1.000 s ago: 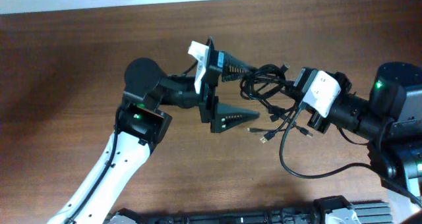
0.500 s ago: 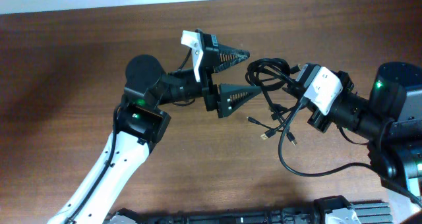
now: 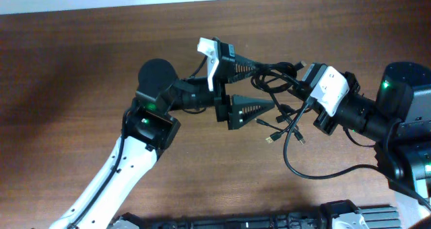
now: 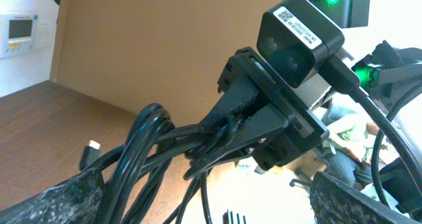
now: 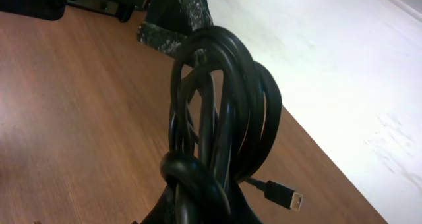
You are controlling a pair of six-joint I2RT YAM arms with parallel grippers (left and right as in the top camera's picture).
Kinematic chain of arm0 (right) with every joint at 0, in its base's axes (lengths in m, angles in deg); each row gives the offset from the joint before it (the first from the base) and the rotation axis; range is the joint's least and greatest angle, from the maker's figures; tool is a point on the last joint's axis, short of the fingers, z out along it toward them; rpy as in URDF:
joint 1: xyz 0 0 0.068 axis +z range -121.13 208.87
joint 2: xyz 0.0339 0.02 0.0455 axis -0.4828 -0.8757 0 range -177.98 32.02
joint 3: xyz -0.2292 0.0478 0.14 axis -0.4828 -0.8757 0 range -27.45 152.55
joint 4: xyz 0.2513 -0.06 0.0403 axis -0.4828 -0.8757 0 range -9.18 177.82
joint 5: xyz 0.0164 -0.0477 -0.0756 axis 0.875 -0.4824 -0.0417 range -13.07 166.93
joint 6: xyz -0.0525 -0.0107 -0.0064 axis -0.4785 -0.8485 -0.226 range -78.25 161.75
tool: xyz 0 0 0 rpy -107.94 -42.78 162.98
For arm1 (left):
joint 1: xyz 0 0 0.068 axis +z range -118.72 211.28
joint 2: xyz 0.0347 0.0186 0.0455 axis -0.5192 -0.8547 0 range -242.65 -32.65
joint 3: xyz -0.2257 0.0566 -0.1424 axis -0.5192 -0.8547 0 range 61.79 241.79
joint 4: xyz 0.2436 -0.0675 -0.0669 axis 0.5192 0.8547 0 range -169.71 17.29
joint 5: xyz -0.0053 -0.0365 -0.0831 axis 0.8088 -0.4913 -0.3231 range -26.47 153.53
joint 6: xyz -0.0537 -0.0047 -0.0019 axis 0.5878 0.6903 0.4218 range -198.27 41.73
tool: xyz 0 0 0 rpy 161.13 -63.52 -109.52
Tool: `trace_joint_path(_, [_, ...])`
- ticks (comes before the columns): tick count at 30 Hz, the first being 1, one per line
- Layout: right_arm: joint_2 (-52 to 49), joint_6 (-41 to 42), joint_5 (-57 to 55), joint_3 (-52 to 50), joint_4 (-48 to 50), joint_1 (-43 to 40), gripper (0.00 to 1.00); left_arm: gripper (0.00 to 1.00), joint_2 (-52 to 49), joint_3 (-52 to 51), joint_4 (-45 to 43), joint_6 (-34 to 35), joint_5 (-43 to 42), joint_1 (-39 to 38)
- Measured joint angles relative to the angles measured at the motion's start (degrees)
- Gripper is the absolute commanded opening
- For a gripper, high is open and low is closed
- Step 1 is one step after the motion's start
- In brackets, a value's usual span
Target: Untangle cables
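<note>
Left gripper stands wide open in the overhead view, its two fingers pointing toward the right of the frame and straddling the left edge of the cables, whose knotted loops sit at upper centre. Right gripper, just right of that knot, is clamped shut on the cables; loose ends trail toward lower centre over the counter. The bundle's long axis thus runs roughly left to right between the two, and the open one is free to take the near loops.

From the left wrist, the cables run from lower left up to centre frame, where the right gripper pinches them; the left gripper's own fingers show at both bottom corners, far apart, strands between.

From the right wrist, the cables rise as a tight coil at centre frame, a plug hanging at lower right; the left gripper's finger lies just beyond at the top
</note>
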Motion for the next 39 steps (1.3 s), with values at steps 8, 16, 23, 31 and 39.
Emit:
trace_joint_path(8, [-0.02, 0.09, 1.53, 0.00, 0.09, 0.00, 0.04, 0.99, 0.02, 0.00, 0.02, 0.00, 0.15, -0.42])
trace_joint_path(16, [-0.24, 0.09, 4.11, 0.00, 1.53, 0.00, 0.04, 0.99, 0.04, 0.00, 0.68, 0.00, 0.37, -0.42])
trace_joint_path(23, [-0.24, 0.26, 5.03, 0.00, 3.13, 0.00, 0.04, 0.99, 0.11, 0.02, 1.57, 0.00, 0.83, -0.98])
trace_joint_path(31, [-0.24, 0.28, 7.19, 0.00, 3.28, -0.13, 0.04, 0.99, 0.11, 0.02, 1.70, 0.00, 1.44, -2.99])
trace_joint_path(39, [-0.24, 0.31, 8.02, 0.00, 3.06, -0.17, 0.04, 0.99, 0.11, 0.02, 1.70, 0.00, 1.40, -3.06])
